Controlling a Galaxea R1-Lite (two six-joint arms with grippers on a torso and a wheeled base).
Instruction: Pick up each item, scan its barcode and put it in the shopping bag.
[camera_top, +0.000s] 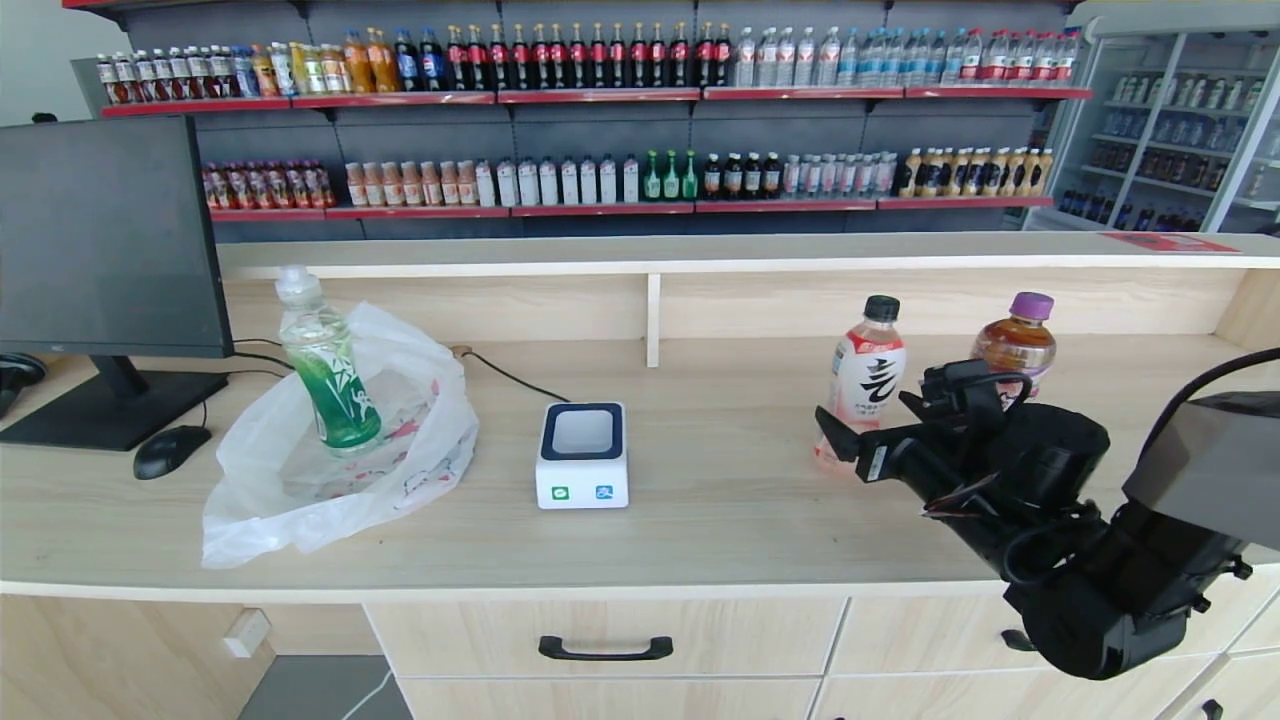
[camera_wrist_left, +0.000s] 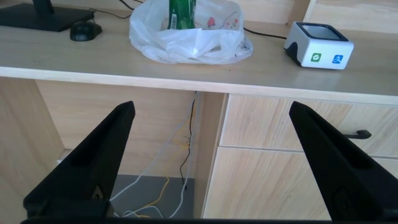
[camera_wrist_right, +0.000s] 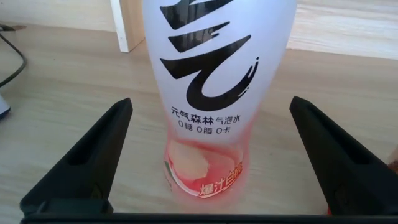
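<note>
Right end effector (camera_wrist_right: 209, 104) stands wide apart, its two black fingers framing the pink drink bottle (camera_wrist_right: 205, 93) with a clear gap on each side. You cannot tell whether the tips reach alongside the bottle or stop just short. The right arm comes in low from the robot's right, wrist roughly level over the worktop (camera_top: 720, 500). Its bulk hides part of the pink bottle and the lower part of the amber bottle (camera_top: 1015, 345) just behind.

Left end effector (camera_wrist_left: 211, 107) is equally wide and holds nothing. It sits in front of the worktop's front edge, facing the cabinet fronts (camera_wrist_left: 280, 155), with loose cables (camera_wrist_left: 183, 168) hanging in the recess.

The pink bottle stands upright on the right half of the worktop. It is frosted plastic with a black cap, fading to pink at the foot. The amber bottle has a purple cap, and its label cannot be made out.

The shopping bag (camera_top: 300, 490), thin crumpled translucent white plastic, lies open on the left half. A green tea bottle (camera_top: 325, 375) with a white cap stands inside it. Between the bag and the pink bottle sits the barcode scanner (camera_top: 582, 455), a white box with a dark-rimmed window on top. A monitor (camera_top: 105, 240), cut off at the frame edge, and a mouse (camera_top: 170, 450) stand at the far left.
</note>
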